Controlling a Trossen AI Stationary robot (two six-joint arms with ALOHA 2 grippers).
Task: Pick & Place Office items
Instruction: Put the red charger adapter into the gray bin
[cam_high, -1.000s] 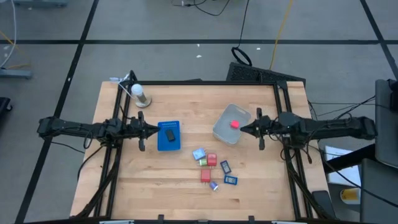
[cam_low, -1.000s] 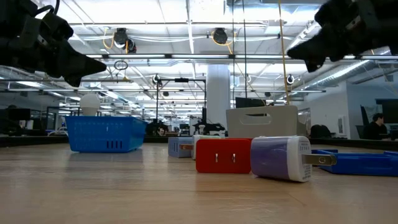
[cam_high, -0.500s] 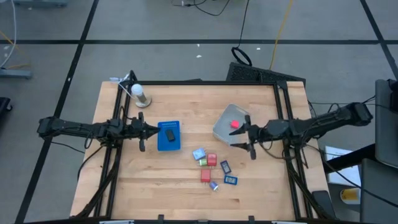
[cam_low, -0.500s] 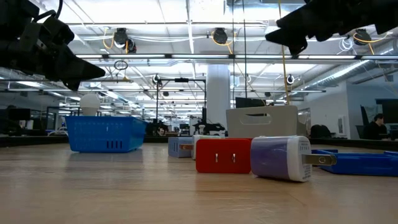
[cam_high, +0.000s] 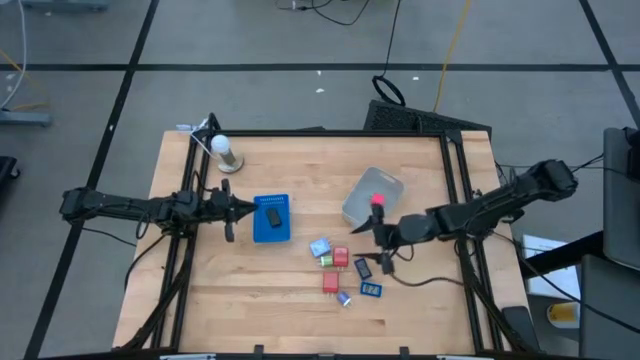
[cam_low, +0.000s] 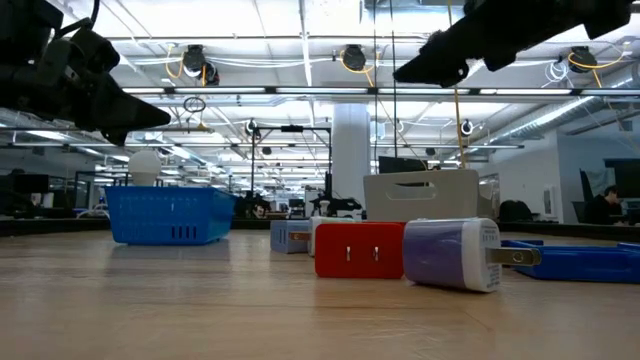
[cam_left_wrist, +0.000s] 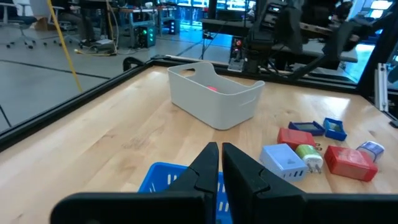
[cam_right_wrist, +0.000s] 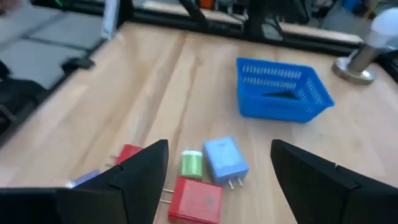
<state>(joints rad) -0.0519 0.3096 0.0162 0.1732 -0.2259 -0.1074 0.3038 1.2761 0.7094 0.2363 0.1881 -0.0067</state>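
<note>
Right gripper (cam_high: 375, 236) wide open, empty, at centre-right of high view. Office items (cam_high: 340, 266) clustered just lower-left of it; nearest probably the red block (cam_high: 341, 258). Left gripper (cam_high: 240, 210) shut, farther away.

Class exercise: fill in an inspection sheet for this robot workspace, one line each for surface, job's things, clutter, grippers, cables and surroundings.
Surface: wooden table, black frame around it.
Job's things: loose cluster of small office items, red, blue and green, near the table's middle; a black piece in the blue basket; a red piece in the grey tub.
Clutter: white bulb on a stand at the far left corner.
Grippers: left gripper shut, empty, beside the basket; right gripper open, empty, above the cluster.
Cables: black and yellow cables on the floor beyond.
Surroundings: open-plan workshop, ceiling lights.
</note>
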